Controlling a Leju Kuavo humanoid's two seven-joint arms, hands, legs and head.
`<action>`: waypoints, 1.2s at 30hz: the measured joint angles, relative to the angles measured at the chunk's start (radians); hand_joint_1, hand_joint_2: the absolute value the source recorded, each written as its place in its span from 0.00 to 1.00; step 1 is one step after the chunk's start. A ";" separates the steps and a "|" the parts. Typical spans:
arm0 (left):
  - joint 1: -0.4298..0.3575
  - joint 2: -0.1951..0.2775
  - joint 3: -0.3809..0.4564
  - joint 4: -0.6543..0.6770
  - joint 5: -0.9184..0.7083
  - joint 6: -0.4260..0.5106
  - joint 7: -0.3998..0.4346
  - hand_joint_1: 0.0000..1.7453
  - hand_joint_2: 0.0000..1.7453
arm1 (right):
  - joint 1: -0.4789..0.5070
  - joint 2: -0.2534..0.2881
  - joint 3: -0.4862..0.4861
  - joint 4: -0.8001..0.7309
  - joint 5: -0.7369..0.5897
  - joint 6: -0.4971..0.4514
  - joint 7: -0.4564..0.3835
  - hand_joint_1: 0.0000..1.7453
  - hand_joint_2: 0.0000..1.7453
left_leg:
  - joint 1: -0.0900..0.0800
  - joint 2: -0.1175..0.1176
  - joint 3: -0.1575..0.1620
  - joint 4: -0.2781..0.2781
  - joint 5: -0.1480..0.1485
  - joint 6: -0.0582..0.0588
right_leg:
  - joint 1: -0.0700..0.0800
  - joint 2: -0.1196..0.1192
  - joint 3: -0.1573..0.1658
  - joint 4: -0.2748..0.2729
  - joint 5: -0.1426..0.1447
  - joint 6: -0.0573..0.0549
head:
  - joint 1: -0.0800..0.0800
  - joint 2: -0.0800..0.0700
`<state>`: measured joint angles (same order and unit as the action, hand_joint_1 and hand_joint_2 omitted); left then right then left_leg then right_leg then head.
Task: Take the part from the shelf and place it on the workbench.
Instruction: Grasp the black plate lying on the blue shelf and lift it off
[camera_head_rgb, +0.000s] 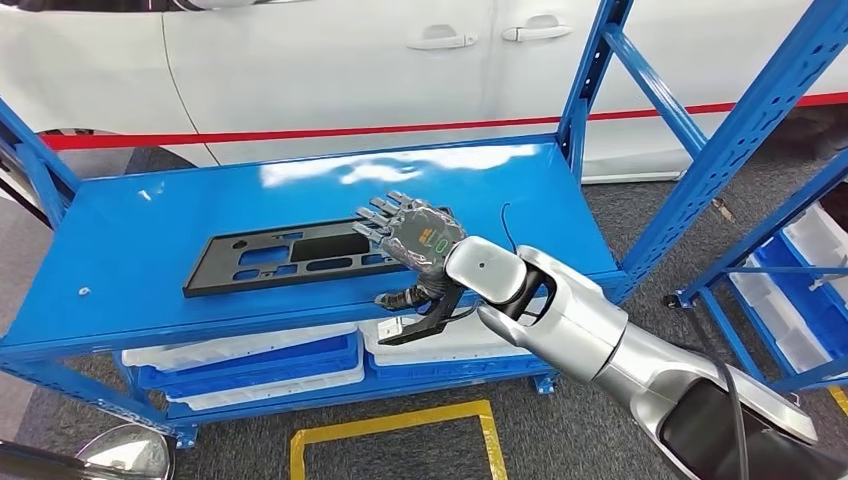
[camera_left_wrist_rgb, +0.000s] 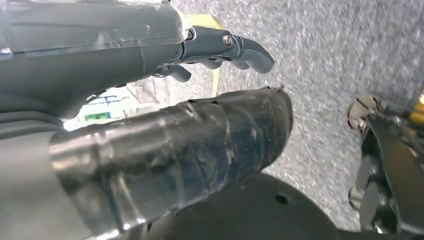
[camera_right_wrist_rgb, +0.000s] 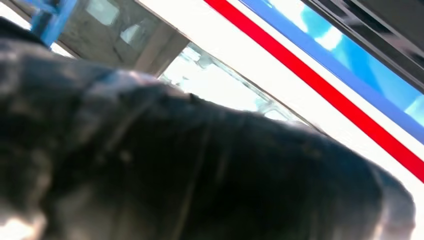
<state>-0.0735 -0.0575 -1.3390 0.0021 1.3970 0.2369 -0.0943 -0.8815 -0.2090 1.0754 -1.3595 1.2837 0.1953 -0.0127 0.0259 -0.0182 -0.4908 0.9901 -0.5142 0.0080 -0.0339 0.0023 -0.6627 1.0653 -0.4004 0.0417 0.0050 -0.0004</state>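
A flat black part (camera_head_rgb: 290, 257) with several cutouts lies on the blue shelf (camera_head_rgb: 150, 230), running from its left half toward the middle. My right hand (camera_head_rgb: 415, 240) hovers over the part's right end with its fingers (camera_head_rgb: 378, 215) stretched out and spread above it. Its thumb (camera_head_rgb: 402, 298) curls down at the shelf's front edge. I cannot tell whether the hand touches the part. In the right wrist view the hand (camera_right_wrist_rgb: 175, 165) is a dark blur. My left hand (camera_left_wrist_rgb: 165, 125) hangs over the grey floor, fingers (camera_left_wrist_rgb: 250, 50) loosely bent, holding nothing.
Blue uprights (camera_head_rgb: 590, 80) and a slanted brace (camera_head_rgb: 650, 90) frame the shelf's right side. White and blue trays (camera_head_rgb: 260, 360) fill the level below. A white car (camera_head_rgb: 350, 60) stands behind. Another rack with bins (camera_head_rgb: 800, 300) is at the right. Yellow tape (camera_head_rgb: 400, 420) marks the floor.
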 joint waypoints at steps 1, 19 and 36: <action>0.000 0.001 0.000 0.000 0.000 0.000 0.001 0.00 0.00 | 0.001 0.001 0.000 0.002 0.001 0.000 0.000 0.00 0.00 | -0.001 0.000 -0.003 0.007 -0.007 -0.007 | 0.003 0.002 0.006 -0.012 -0.007 -0.008 | 0.001 0.000; -0.008 0.001 0.002 0.001 0.000 -0.037 -0.023 0.00 0.00 | 0.000 0.009 0.000 0.009 0.005 0.001 -0.013 0.00 0.00 | 0.001 0.011 0.005 -0.005 -0.014 -0.019 | 0.021 0.000 0.031 -0.011 -0.046 -0.056 | 0.001 0.000; -0.009 0.005 0.034 0.001 0.000 0.010 -0.064 0.00 0.00 | 0.008 0.012 0.001 -0.015 0.000 0.018 -0.021 0.00 0.00 | 0.000 0.014 0.049 -0.058 0.005 0.027 | 0.010 -0.001 0.003 0.041 -0.033 -0.016 | 0.001 0.000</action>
<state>-0.0821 -0.0529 -1.3047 0.0027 1.3970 0.2465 -0.1578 -0.8737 -0.1974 1.0761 -1.3745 1.2839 0.2137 -0.0336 0.0261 -0.0041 -0.4417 0.9323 -0.5087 0.0348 -0.0234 0.0017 -0.6594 1.1059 -0.4331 0.0255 0.0065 -0.0004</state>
